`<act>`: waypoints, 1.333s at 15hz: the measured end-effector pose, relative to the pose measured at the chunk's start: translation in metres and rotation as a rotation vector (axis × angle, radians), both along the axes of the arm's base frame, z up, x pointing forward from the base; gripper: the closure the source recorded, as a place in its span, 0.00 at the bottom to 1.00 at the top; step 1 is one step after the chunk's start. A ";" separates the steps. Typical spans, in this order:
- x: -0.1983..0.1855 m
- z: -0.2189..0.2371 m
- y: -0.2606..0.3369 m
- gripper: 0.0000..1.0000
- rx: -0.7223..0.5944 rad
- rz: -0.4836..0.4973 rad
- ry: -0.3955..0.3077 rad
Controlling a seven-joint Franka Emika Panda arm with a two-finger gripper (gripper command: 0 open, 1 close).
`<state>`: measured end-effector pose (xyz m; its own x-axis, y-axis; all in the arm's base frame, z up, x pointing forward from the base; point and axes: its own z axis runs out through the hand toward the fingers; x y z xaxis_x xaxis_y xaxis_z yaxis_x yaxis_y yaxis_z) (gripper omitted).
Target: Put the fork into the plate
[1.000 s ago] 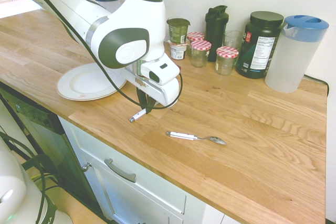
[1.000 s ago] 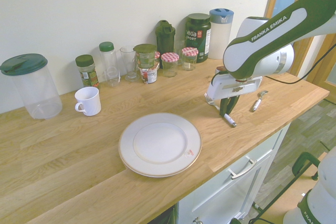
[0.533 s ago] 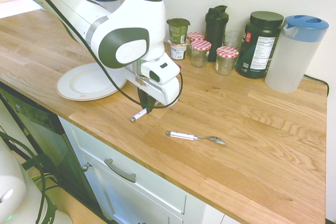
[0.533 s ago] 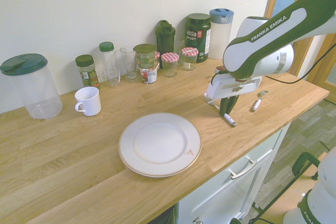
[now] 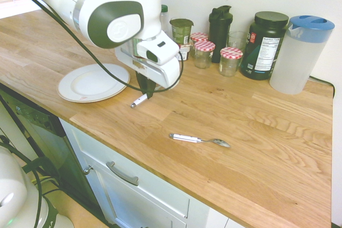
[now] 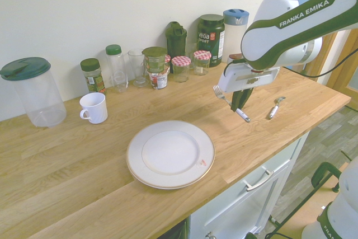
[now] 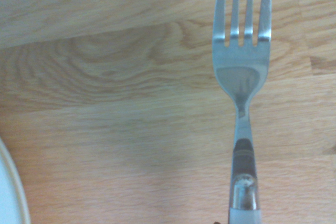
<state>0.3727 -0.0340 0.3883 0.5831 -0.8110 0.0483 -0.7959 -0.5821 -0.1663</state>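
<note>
First exterior view: the gripper [image 5: 146,90] is clamped on the slim white-handled metal fork [image 5: 139,100], lifted above the wooden tabletop [image 5: 256,132] beside the round off-white ceramic plate [image 5: 92,83]; only its handle shows.

Second exterior view: the fork's tines show past the gripper, right of the plate, which holds nothing.

Wrist view: 4 silver tines above the wood grain, with the plate's rim at one corner.

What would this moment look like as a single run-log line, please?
phase: carry | hand: shut on fork, raised off counter | plate: empty, away from hand | spoon: on counter
</note>
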 end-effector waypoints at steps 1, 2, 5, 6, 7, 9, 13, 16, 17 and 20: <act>-0.002 0.006 0.019 1.00 -0.018 0.004 0.001; -0.003 0.010 0.041 1.00 -0.038 0.010 0.001; -0.010 0.011 0.097 1.00 -0.101 0.033 0.004; -0.011 0.010 0.112 1.00 -0.119 0.040 0.002; -0.011 0.011 0.123 1.00 -0.136 0.049 0.000; -0.008 0.013 0.142 1.00 -0.161 0.074 0.002; 0.011 0.013 0.174 1.00 -0.202 0.154 0.025; 0.025 0.003 0.197 1.00 -0.213 0.212 0.059; 0.029 -0.002 0.204 1.00 -0.221 0.221 0.067; 0.033 -0.017 0.223 1.00 -0.233 0.243 0.094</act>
<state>0.4060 0.1886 0.3715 0.7685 -0.6214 0.1526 -0.6348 -0.7703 0.0603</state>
